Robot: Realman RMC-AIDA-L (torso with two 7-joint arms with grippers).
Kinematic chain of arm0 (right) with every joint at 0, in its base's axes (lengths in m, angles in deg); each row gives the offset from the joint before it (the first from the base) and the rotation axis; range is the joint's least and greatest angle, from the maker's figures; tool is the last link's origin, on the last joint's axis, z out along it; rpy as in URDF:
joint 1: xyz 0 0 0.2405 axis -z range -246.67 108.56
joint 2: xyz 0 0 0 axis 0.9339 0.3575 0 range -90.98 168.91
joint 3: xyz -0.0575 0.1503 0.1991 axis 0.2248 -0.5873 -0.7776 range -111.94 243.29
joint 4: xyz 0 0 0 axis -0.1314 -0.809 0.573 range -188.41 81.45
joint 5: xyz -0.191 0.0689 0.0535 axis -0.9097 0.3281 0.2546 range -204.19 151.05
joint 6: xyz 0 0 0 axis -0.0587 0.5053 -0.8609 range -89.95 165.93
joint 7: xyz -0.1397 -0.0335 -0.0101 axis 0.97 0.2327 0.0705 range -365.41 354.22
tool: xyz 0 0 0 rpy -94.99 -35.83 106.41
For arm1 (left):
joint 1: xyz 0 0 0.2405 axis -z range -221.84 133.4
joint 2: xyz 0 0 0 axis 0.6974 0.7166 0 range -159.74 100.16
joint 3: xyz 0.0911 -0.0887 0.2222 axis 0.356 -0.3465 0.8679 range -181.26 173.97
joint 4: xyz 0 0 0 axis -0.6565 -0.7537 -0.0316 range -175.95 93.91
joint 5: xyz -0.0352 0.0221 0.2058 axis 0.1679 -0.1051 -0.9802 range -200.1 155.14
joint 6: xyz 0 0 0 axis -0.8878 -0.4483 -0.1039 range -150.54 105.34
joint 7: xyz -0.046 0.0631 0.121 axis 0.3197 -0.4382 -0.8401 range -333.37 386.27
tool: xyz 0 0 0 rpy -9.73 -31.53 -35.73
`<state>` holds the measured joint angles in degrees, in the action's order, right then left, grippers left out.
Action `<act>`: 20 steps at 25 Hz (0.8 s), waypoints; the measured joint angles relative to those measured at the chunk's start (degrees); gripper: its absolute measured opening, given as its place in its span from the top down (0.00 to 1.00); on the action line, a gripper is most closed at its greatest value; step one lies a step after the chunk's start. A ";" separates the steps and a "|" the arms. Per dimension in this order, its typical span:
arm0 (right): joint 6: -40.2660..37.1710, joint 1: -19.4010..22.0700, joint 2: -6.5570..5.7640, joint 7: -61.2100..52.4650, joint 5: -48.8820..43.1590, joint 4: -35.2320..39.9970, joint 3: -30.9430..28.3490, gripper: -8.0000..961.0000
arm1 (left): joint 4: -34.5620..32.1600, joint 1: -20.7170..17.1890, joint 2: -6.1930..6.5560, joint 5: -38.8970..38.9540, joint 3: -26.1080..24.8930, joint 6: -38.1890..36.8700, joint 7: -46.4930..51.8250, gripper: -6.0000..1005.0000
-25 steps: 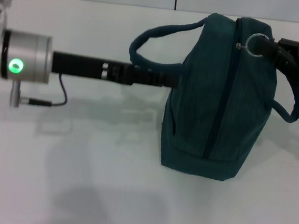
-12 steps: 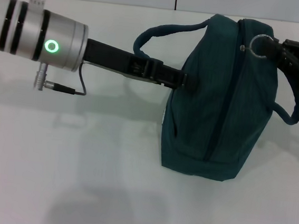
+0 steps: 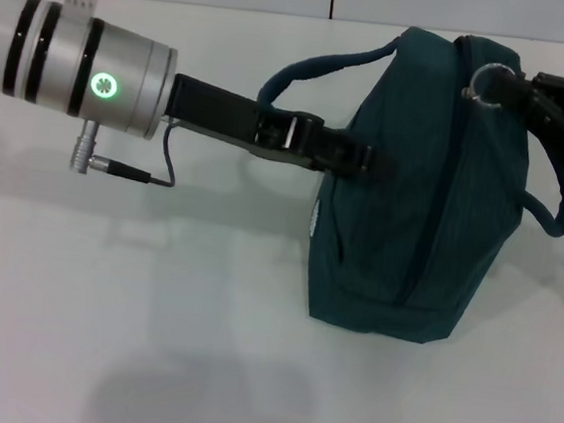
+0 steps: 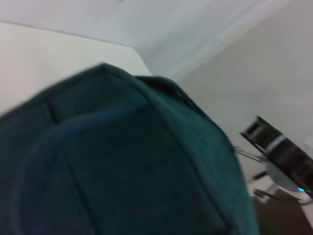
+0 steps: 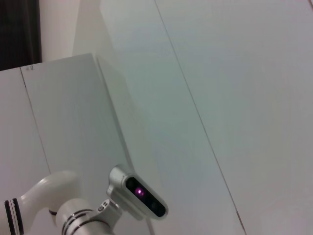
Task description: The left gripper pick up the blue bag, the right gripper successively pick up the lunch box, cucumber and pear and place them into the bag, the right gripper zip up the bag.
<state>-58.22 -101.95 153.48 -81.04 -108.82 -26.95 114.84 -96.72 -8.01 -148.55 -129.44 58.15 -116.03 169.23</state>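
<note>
The blue bag (image 3: 419, 185) was seen standing on the white table (image 3: 150, 339), toward the right side of the head view, w/ its zipper line running down the side that faced the camera and looking closed along that side. The left gripper (image 3: 362, 162) was stretched in from the left on its black arm, behind which the silver cylinder (image 3: 86, 68) w/ the green light (image 3: 102, 84) was seen; the tips were pressed against the bag's left face, just under the near loop handle (image 3: 316, 65). Whether these fingers were apart or together could not be told, since they were dark against the dark fabric. The right gripper (image 3: 518, 94) was located at the upper right corner of the bag, and it was clamped on the ring zipper pull (image 3: 486, 83), which was seen at the top end of the zipper. The second handle (image 3: 559, 213) was hung behind the bag on the right side, below the right arm. In the left wrist view the teal fabric (image 4: 122, 166) was shown, very close. A small white logo (image 3: 315, 215) was partly visible at the bag's left edge.
</note>
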 joint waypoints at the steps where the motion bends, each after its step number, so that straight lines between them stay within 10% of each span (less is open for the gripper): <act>1: 0.00 0.00 0.00 -0.02 -0.02 0.00 0.02 0.96 | -0.05 0.21 0.02 0.03 0.00 -0.73 0.53 0.35; 20: -2.69 0.35 0.16 -0.86 1.12 -0.43 0.01 0.96 | 2.72 -0.67 -0.95 -1.14 1.86 2.24 -5.88 0.45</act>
<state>-60.91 -101.60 153.64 -81.90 -107.70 -27.38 114.85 -94.01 -8.67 -149.50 -130.58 60.02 -113.79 163.35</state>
